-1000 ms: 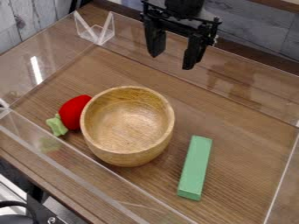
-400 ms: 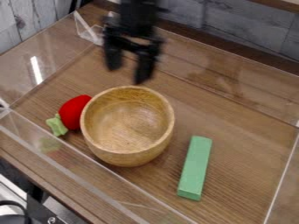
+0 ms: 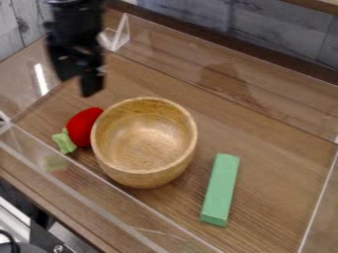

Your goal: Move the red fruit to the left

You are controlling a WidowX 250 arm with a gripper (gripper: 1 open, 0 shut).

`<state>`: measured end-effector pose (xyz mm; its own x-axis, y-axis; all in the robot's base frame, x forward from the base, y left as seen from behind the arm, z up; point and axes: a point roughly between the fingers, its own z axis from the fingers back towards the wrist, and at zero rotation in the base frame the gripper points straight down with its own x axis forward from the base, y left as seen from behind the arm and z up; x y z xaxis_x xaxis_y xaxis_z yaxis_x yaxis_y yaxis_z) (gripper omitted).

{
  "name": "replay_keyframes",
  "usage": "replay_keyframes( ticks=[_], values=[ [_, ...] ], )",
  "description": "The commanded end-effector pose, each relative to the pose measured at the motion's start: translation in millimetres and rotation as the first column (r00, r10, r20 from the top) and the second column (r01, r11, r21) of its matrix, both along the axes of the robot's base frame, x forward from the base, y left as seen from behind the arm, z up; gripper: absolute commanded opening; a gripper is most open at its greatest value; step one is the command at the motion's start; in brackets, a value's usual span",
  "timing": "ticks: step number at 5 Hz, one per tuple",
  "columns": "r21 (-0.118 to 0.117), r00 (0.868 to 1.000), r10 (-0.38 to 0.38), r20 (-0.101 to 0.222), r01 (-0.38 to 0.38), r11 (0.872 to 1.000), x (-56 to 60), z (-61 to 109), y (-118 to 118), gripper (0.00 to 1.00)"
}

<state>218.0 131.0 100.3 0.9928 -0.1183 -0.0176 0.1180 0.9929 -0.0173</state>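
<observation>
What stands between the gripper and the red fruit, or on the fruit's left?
Nothing visible. The open gripper hangs above and behind the red fruit, with clear space between. The bowl touches the fruit's right side only; to its left lies bare table up to the clear wall.

Pincer [image 3: 75, 82]: hangs with its jaws apart above the tabletop [image 3: 251, 99], at about 12 o'clock from the red fruit [image 3: 85, 126], air between them.
Red fruit, 3 o'clock side: blocked; the wooden bowl [image 3: 145, 140] touches it or sits just beside it.
Red fruit, 9 to 12 o'clock: bare wood up to the clear wall [image 3: 34, 79].
Red fruit, 7 o'clock: its green leaf piece [image 3: 63, 142], near the front clear wall.
Bowl, 4 o'clock: green block [image 3: 220, 188], with a strip of bare wood between.
Far right half: open tabletop.
</observation>
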Motion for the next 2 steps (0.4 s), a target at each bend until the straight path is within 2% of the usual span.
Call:
replay_keyframes(
  ticks=[1,2],
  values=[
    [0.006,0.998,-0.016,0.060,0.015,1.000,0.2,-6.7,16,1.00],
    [-0.012,0.997,0.000,0.076,0.001,1.000,5.4,-21.0,15,1.00]
  ],
)
